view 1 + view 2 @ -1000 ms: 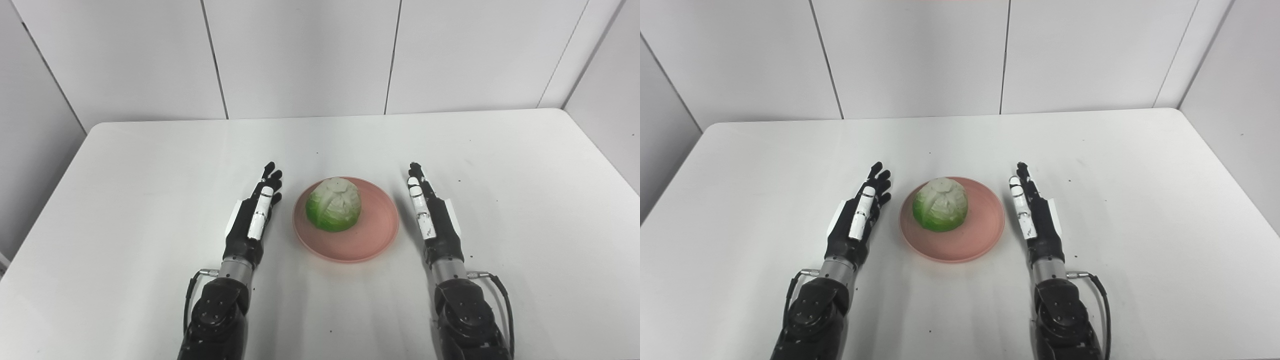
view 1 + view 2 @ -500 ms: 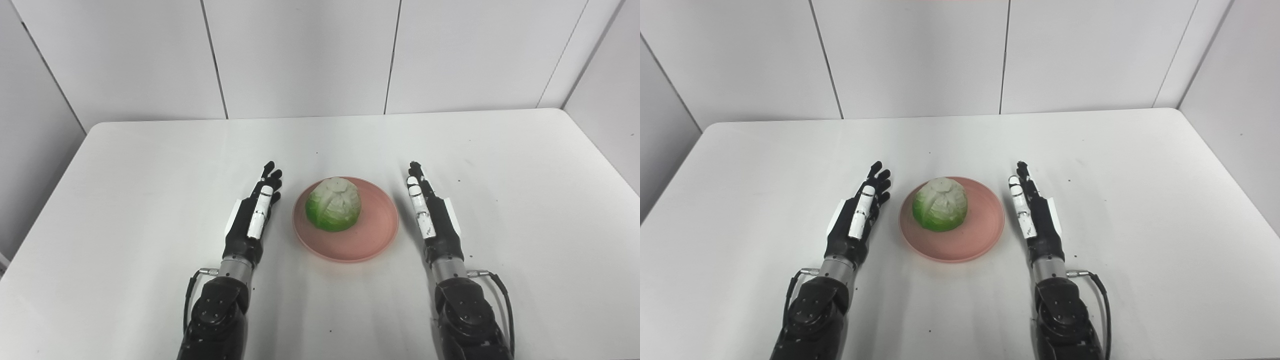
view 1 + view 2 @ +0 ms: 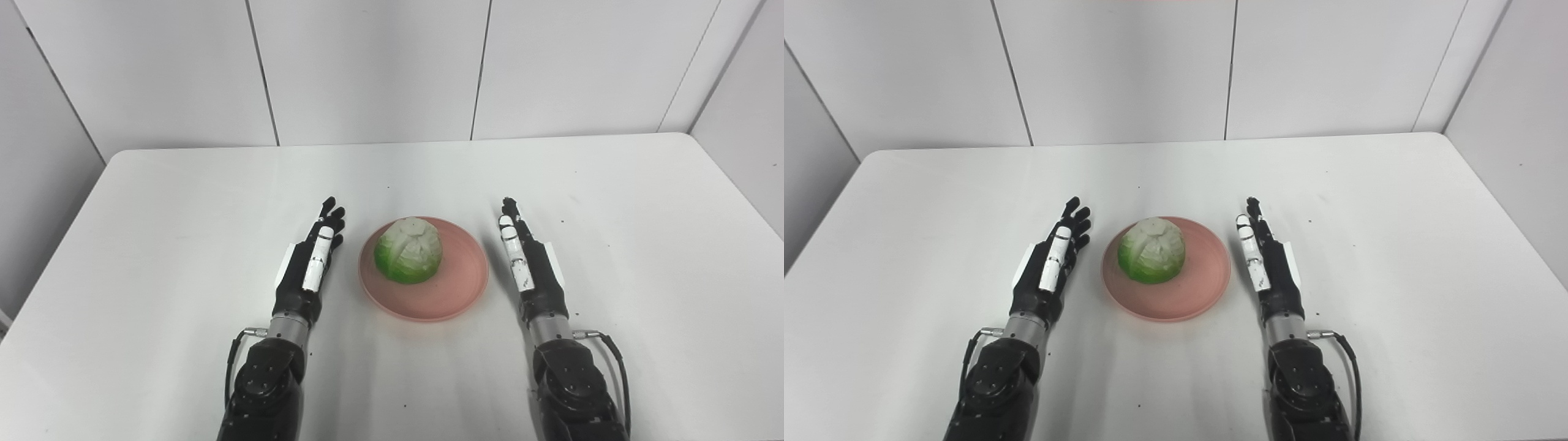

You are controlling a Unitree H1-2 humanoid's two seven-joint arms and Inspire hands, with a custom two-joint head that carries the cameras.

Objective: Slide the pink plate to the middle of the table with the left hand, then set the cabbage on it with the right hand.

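A pink plate (image 3: 456, 294) lies near the middle of the white table. On it sits a green and pale cabbage (image 3: 408, 251), toward the plate's left half. My left hand (image 3: 309, 266) rests just left of the plate, fingers stretched forward and holding nothing. My right hand (image 3: 527, 263) stands edge-on just right of the plate, fingers straight and apart from the rim, empty too. Neither hand touches the plate or the cabbage.
The white table (image 3: 184, 202) runs to grey wall panels at the back and on both sides. A few small dark specks dot the tabletop on the right (image 3: 560, 222).
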